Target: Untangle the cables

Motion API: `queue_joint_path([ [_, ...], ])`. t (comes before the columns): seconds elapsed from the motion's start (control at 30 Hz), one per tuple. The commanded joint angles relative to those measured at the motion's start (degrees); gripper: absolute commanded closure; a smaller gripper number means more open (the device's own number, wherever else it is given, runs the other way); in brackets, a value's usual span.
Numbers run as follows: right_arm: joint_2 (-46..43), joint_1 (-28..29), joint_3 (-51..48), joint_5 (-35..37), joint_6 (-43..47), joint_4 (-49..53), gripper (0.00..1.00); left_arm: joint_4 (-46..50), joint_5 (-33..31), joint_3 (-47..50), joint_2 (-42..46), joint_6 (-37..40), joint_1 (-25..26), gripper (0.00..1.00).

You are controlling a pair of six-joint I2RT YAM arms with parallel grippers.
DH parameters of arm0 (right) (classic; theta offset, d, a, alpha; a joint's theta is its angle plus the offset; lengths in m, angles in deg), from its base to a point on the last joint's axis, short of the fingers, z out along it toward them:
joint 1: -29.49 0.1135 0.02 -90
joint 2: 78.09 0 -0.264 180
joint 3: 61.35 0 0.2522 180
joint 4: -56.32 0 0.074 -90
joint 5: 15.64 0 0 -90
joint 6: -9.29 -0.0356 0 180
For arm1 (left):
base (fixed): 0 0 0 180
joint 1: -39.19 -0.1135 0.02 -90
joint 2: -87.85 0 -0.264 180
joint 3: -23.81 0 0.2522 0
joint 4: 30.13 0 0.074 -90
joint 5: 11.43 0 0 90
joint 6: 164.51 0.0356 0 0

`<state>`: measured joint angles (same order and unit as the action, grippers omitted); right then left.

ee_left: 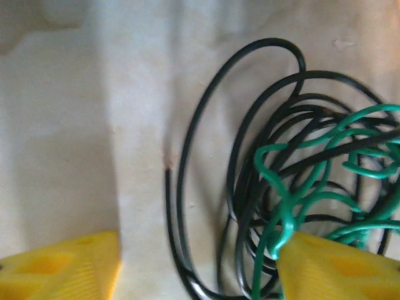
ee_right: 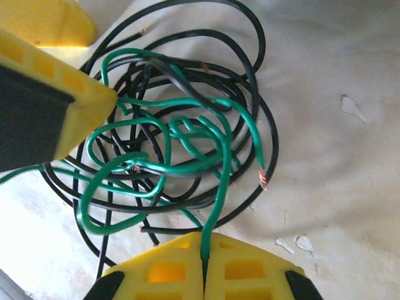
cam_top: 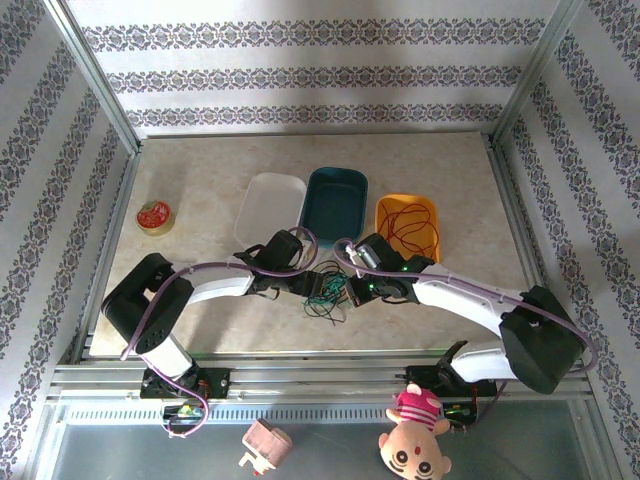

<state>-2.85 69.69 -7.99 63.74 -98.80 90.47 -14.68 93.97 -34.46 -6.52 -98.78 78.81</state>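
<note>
A tangle of green cable (ee_right: 162, 162) and black cable (ee_right: 250, 75) lies on the table between the two arms, seen from above as a small knot (cam_top: 326, 300). My right gripper (ee_right: 205, 262) is shut on one strand of the green cable, which rises straight out of the seam between its yellow fingers. My left gripper (ee_left: 200, 275) is open, its yellow fingers (ee_left: 62, 265) spread either side of black cable loops (ee_left: 181, 206), with green cable (ee_left: 294, 200) against the right finger. A red cable (cam_top: 405, 225) lies coiled in the orange tray (cam_top: 430, 215).
A white tray (cam_top: 270, 205) and a teal tray (cam_top: 335, 200) stand behind the tangle, beside the orange one. A roll of tape (cam_top: 154, 217) sits at the far left. A plush doll (cam_top: 415, 430) and a pink toy (cam_top: 265, 445) lie below the table's front rail.
</note>
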Motion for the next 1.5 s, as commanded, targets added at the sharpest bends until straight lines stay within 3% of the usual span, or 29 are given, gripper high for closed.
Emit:
queue_joint_path([
  [0.0,-3.89,-0.77,2.14,-0.05,0.07,1.76,0.98,-2.84,1.11,-0.58,-4.62,0.07,1.08,0.55],
  [0.27,-13.04,-4.44,2.48,3.32,-2.32,0.71,1.0,-2.27,-1.03,0.82,-6.5,-0.15,1.3,1.0],
  [0.7,-30.17,-11.04,2.86,25.1,-4.25,0.17,1.0,1.21,-2.83,1.0,-6.96,0.76,1.65,1.0],
  [0.87,-35.5,-11.85,2.36,37.69,-3.91,1.14,1.0,2.42,-3.36,1.38,-6.82,1.11,1.71,1.0],
  [1.0,-38.86,-13.49,1.96,41.88,-3.65,0.52,1.0,3.5,-4.08,1.36,-6.64,1.64,1.78,1.0],
  [1.23,-41.21,-18.59,4.64,38.82,-2.0,0.97,1.0,6.01,-7.44,1.2,-6.86,2.2,1.82,1.0],
  [1.33,-39.79,-20.86,5.95,32.3,-0.53,1.75,1.0,7.12,-8.39,0.94,-6.97,2.85,1.78,1.0],
  [1.47,-32.81,-21.33,9.73,16.15,2.69,5.97,1.0,6.76,-7.15,0.82,-5.79,4.23,2.34,1.0],
])
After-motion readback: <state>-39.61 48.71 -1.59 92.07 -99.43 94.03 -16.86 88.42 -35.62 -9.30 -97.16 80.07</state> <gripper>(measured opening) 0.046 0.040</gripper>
